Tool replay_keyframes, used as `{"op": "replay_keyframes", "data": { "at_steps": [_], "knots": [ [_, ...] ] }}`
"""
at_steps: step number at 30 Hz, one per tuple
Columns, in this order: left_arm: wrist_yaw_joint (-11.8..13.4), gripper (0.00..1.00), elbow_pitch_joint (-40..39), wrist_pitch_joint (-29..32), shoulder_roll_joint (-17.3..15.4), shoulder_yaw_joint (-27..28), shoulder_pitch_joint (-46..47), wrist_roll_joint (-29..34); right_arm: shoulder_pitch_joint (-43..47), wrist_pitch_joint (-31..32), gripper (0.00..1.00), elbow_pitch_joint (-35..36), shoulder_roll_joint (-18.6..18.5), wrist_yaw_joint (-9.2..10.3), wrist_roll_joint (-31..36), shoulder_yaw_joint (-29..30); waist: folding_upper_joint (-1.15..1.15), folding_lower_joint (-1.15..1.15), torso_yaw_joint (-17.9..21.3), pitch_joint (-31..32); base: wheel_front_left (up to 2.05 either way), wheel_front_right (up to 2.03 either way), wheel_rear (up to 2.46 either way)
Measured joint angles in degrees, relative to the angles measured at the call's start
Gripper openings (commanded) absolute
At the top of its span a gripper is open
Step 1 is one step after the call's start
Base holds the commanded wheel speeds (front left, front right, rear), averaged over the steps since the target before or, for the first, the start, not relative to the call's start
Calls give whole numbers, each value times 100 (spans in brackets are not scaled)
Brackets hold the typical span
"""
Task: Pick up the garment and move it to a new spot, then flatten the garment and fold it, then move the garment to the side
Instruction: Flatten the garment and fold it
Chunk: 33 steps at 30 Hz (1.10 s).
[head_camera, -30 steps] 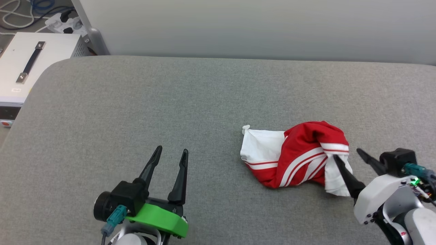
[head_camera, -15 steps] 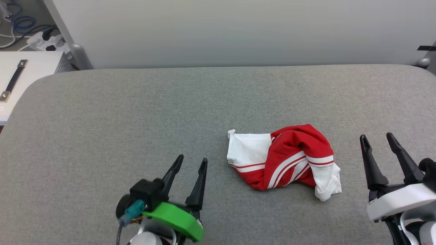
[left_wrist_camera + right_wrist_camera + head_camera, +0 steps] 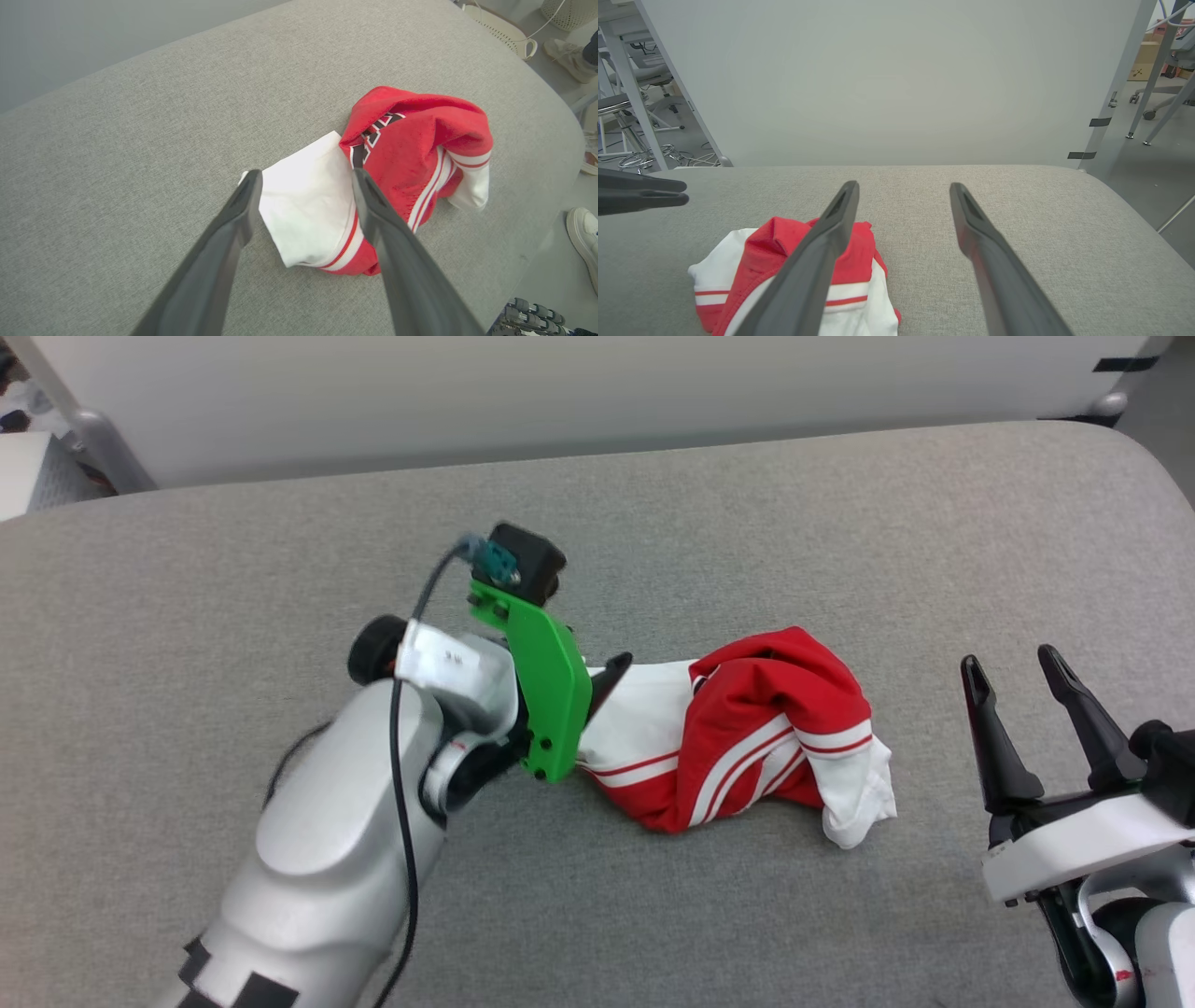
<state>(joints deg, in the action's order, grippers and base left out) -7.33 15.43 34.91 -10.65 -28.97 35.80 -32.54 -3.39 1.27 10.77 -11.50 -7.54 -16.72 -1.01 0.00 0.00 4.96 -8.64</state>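
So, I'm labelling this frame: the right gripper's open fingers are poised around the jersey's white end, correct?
Not the right: it is the left gripper whose open fingers are poised around the white end of the jersey, as the left wrist view shows.

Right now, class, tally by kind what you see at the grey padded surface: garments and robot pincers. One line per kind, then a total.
Garment: 1
Pincers: 2, the left pincer and the right pincer, both open
Total: 3
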Motion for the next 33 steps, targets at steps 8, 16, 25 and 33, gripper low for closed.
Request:
{"op": "replay_keyframes", "data": {
  "at_steps": [8, 16, 25, 33],
  "knots": [
    [3, 100, 792, 1279, -265, -20, 821, -491, -328, -9, 100, 12, 103, 0, 0, -268, 0, 0, 443, -365, 0, 0, 0],
    [79, 100, 1571, 1124, -426, -75, 938, -258, -490, -130, 100, -52, 198, 0, 0, -397, 0, 0, 781, -722, 0, 0, 0],
    [74, 0, 2014, 756, -328, -86, 943, -442, -506, -159, 100, -86, 185, 0, 18, -435, 0, 1, 767, -924, 0, 0, 0],
    [41, 0, 2024, -327, -392, 245, 966, -601, -507, -100, 100, -108, 110, 0, 53, -391, 0, 1, 507, -830, 0, 0, 0]
  ]
}}
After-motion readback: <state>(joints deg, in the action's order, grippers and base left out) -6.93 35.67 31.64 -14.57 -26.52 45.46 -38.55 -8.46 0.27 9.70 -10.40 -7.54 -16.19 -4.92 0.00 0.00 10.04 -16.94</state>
